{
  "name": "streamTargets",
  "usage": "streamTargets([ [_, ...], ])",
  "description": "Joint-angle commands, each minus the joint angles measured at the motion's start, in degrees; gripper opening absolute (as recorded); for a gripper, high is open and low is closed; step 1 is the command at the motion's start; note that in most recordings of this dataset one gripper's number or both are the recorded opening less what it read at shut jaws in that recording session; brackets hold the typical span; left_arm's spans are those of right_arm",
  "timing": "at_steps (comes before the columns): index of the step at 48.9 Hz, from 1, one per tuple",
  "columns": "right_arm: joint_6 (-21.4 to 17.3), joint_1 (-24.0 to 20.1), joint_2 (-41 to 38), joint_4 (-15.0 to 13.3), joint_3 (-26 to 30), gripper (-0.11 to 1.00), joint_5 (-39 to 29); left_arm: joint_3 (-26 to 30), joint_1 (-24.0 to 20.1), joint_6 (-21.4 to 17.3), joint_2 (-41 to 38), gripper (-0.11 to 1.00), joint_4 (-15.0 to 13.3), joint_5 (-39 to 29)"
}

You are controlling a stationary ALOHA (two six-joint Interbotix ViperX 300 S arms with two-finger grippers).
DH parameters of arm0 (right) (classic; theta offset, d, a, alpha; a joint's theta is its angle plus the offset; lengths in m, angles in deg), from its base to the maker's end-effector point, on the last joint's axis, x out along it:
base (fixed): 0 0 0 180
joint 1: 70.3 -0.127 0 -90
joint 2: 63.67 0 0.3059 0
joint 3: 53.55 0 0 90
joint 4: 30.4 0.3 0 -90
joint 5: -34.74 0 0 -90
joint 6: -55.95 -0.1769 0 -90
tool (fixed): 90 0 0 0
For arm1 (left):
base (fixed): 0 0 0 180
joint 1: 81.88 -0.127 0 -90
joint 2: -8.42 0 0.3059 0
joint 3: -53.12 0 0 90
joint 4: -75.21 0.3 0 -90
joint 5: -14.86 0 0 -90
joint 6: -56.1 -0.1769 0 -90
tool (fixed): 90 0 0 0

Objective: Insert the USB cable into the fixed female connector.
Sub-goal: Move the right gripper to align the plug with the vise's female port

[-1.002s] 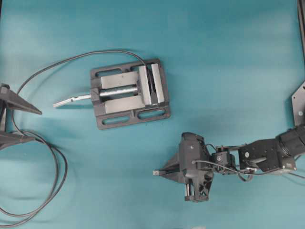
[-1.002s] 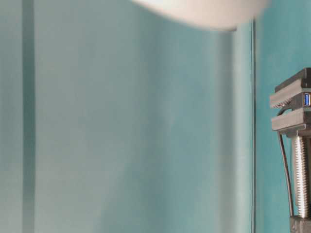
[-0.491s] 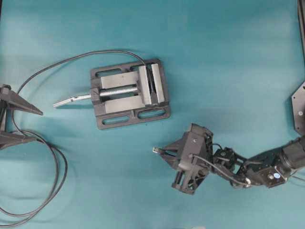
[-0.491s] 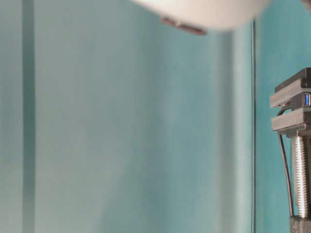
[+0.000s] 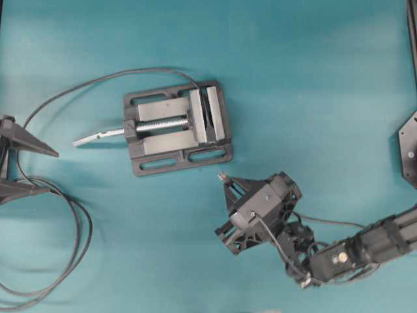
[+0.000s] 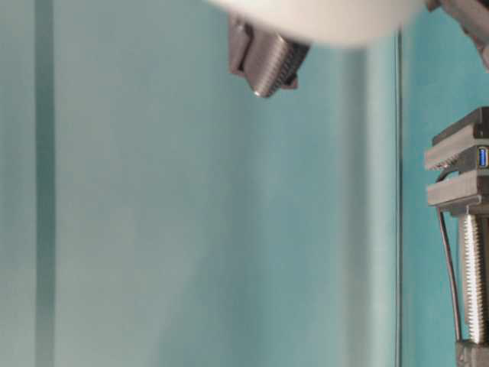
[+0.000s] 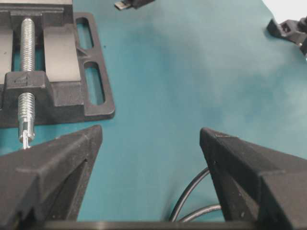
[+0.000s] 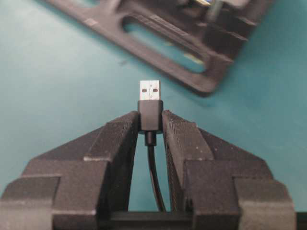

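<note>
The right claw (image 8: 150, 125) grips the USB cable (image 8: 150, 112) by its plug, near the vise (image 5: 176, 127). The left claw (image 7: 148, 158) is open. The connector (image 6: 482, 157) sits in the vise; align the plug level before pushing in

Your USB cable (image 8: 150, 111): thin black lead, black plug body, silvery metal tip pointing forward, raised off the table. Your fixed female connector (image 6: 482, 157): tiny, blue-tongued, clamped upright between light grey blocks.

USB cable (image 8: 150, 110) pinched in right tool (image 8: 150, 125), near vise (image 8: 192, 43)
</note>
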Motion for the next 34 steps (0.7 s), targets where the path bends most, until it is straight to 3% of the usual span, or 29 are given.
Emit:
streamTargets([
  [1, 0.0, -0.1, -0.4, 2.3, 3.3, 0.21, 3.7, 1.4, 0.2, -0.3, -1.0, 0.99, 0.2, 0.5],
  [11, -1.0, 0.1, -2.3, 5.7, 5.8, 0.21, 7.6, 1.3, 0.2, -0.3, -1.0, 0.99, 0.1, 0.5],
  [34, -1.2, 2.0, -3.1, 7.0, 9.1, 0.21, 9.7, 1.3, 0.3, -0.3, -1.0, 0.99, 0.2, 0.5],
])
